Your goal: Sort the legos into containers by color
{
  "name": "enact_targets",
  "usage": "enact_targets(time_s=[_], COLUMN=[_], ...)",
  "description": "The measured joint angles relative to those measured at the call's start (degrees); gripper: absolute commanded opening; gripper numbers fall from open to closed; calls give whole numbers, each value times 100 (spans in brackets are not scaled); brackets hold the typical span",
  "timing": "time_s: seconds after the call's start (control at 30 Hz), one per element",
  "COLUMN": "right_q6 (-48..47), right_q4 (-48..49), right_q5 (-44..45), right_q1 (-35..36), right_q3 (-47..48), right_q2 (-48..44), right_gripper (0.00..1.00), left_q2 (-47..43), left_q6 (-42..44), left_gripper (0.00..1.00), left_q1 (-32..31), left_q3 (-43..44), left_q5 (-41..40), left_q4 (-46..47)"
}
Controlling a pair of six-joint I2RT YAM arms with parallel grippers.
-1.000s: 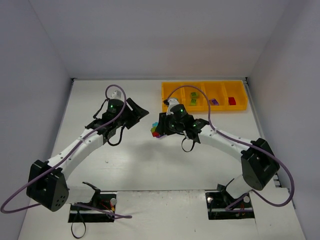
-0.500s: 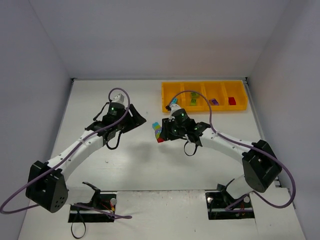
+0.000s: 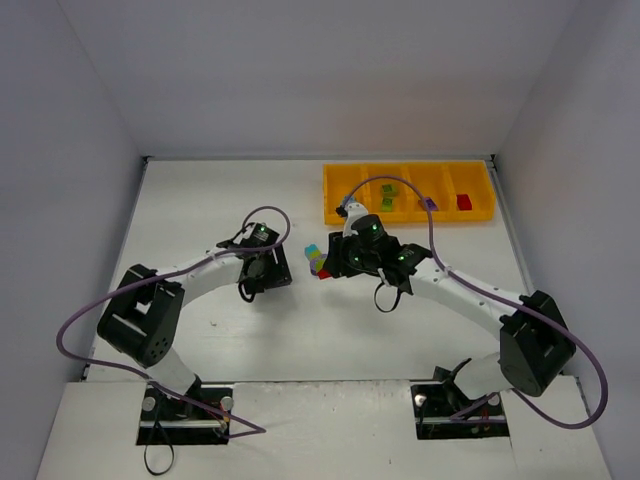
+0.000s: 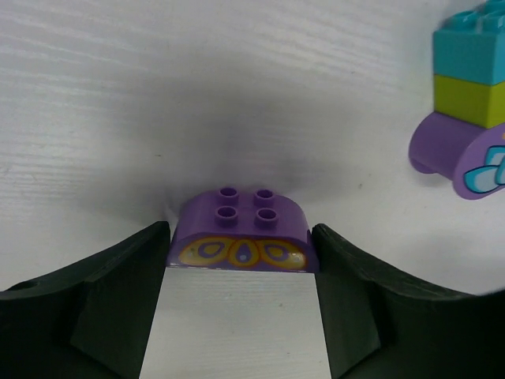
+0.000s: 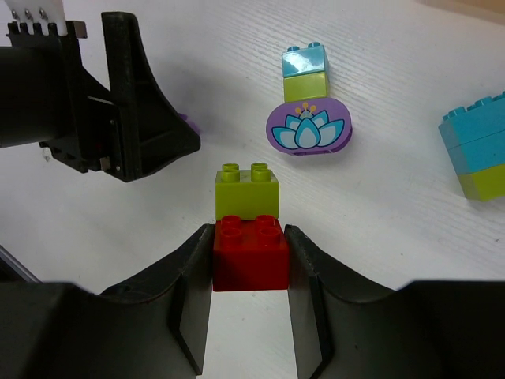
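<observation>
Top view: the orange-yellow tray (image 3: 340,180) is lying at 1 o'clock on the white tabletop (image 3: 200,200). Of its four compartments, three are showing small lime, purple and red pieces. The fourth, at the 9 o'clock end, is partly hidden behind the right wrist and its purple cable (image 3: 400,185). The right gripper's fingers are showing at the red brick in this view.

Left wrist view: the left gripper (image 4: 241,246) is standing astride a purple arched brick (image 4: 242,225) that is resting on the tabletop. The fingers (image 4: 150,260) are lying against both ends of the brick. Whether they are pinching it or only flanking it cannot be told. At 2 o'clock a teal, lime and purple cluster (image 4: 465,103) is being cut off by the frame edge.

Right wrist view: the right gripper (image 5: 248,241) is pinching a red brick (image 5: 251,264) between its fingers. A lime brick (image 5: 247,189) is sitting on the brick's far side, joined to it. At 12 o'clock the same cluster is lying whole, its purple piece showing a lotus print. At 3 o'clock a teal-and-lime pair (image 5: 477,158) is running out of frame. At 10 o'clock the left gripper is hiding all but a sliver of the arched brick.
</observation>
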Motion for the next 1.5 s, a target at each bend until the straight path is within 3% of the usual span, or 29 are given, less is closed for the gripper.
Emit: enact_targets(time_s=[0.23,0.47,0.73,0.93,1.3,1.43,1.5], right_q6=[-188,-522,-1069,-1281,-1279,-1204,-1191], right_q4=[-11,-20,31,136,293,372,404], right_q5=[-2,-9,-92,-168,-221,-223,-223], right_q1=[0,0,0,0,0,0,0], right_q3=[0,0,0,2,2,2,2], right_q2=[-160,-251,-610,-887,-949,-1043,-1095], right_gripper=[0,0,0,0,0,0,0], left_q2=[90,-98,-1305,-1510,-1246,-1217,-1204], left_q6=[37,61,-55,-584,-1043,-1080,-1147], left_gripper=[85,86,83,75,64,52,35], left_q1=[-13,-13,-13,-101,-605,-619,-619], left_q3=[260,754,1268,1266,1266,1263,1255], left_q5=[-31,127,890,1558,1690,1663,1650], left_q4=[-37,-424,-380,83,514,575,612])
